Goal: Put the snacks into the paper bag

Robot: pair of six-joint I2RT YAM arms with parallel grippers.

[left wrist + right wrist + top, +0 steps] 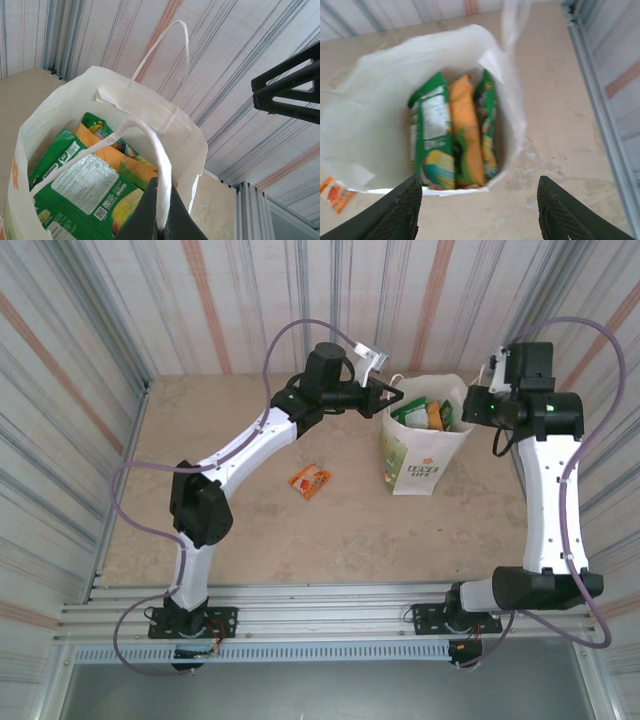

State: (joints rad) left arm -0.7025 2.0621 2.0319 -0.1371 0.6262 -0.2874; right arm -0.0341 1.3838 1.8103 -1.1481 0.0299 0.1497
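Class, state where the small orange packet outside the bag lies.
In the top view the orange packet lies flat on the table, just left of the paper bag, apart from it.

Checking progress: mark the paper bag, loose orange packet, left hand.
paper bag (412, 466): top view, printed front.
orange packet (310, 481): top view, middle.
left hand (160, 220): left wrist view, fingertips' pinch.
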